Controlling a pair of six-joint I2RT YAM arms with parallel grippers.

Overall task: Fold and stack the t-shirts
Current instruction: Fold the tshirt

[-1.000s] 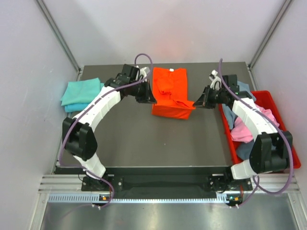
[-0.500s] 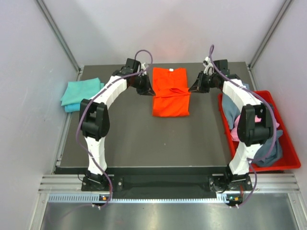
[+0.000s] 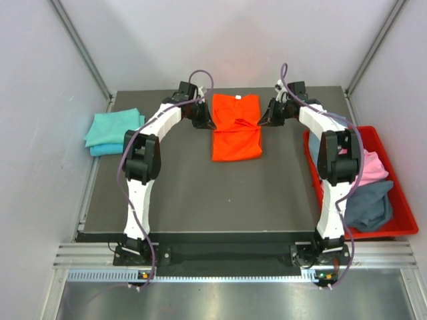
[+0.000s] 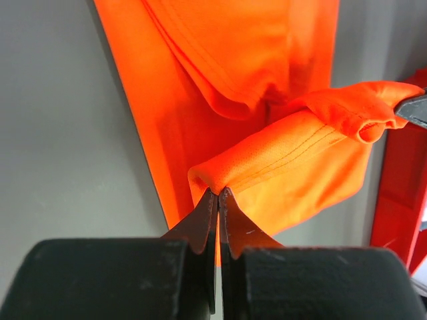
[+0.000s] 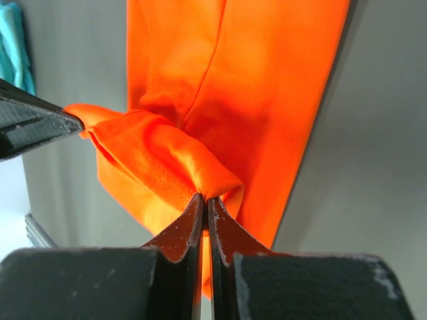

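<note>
The bright orange t-shirt (image 3: 236, 133) lies lengthways at the back middle of the dark table (image 3: 200, 193). Its lower hem is lifted and folded back toward the collar. My left gripper (image 3: 211, 124) is shut on the hem's left corner; in the left wrist view (image 4: 218, 193) the orange cloth (image 4: 280, 160) is pinched between the fingertips. My right gripper (image 3: 261, 121) is shut on the hem's right corner, and the right wrist view (image 5: 205, 199) shows the cloth (image 5: 160, 150) pinched the same way. A folded teal t-shirt (image 3: 113, 130) lies at the table's left edge. Pink (image 3: 373, 167) and grey-blue (image 3: 367, 207) t-shirts lie in the bin.
A rigid red plastic bin (image 3: 400, 220) stands along the table's right edge. Grey walls and metal frame posts (image 3: 83, 53) close in the back and sides. Both arms reach far back, their cables (image 3: 200, 77) looping above the shirt.
Both grippers have carried the orange shirt's lower hem from the near side toward the back, folding it over the shirt. Both arms are now stretched further back.
</note>
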